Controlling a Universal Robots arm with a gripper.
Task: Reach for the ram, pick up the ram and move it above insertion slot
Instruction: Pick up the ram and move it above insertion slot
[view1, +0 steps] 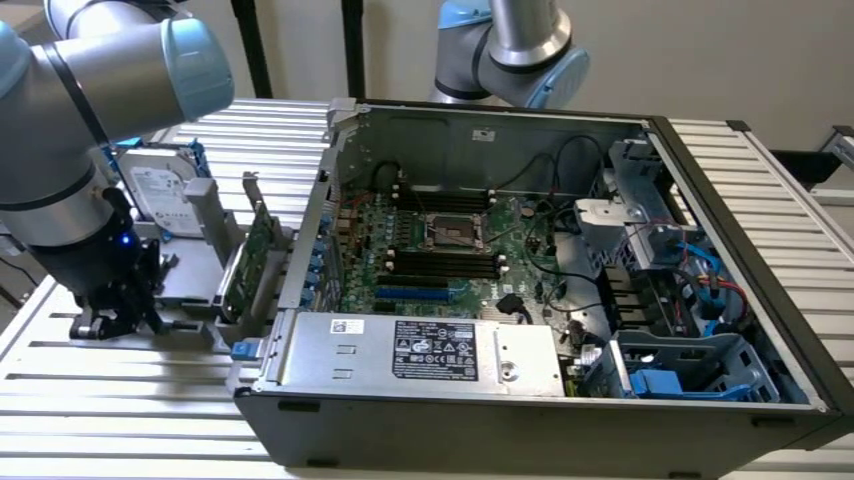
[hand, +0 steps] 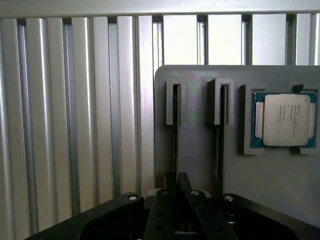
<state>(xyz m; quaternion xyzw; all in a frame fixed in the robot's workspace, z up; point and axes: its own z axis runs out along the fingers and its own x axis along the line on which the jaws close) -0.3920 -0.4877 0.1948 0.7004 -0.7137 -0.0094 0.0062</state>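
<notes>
Gripper (hand: 177, 181) clamped on slotted ram (hand: 175, 130), processor (hand: 286, 120) alongside in wrist view, open computer case (view1: 534, 432) in exterior view.

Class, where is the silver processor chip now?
In the wrist view the processor chip lies flat in a recess of the grey holder, next to its two narrow slots.

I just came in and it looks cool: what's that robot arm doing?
The robot arm's gripper is down at a grey holder beside the open computer case. It is shut on the ram, a thin stick standing on edge in a slot of the holder. The ram is not yet lifted out.
</notes>
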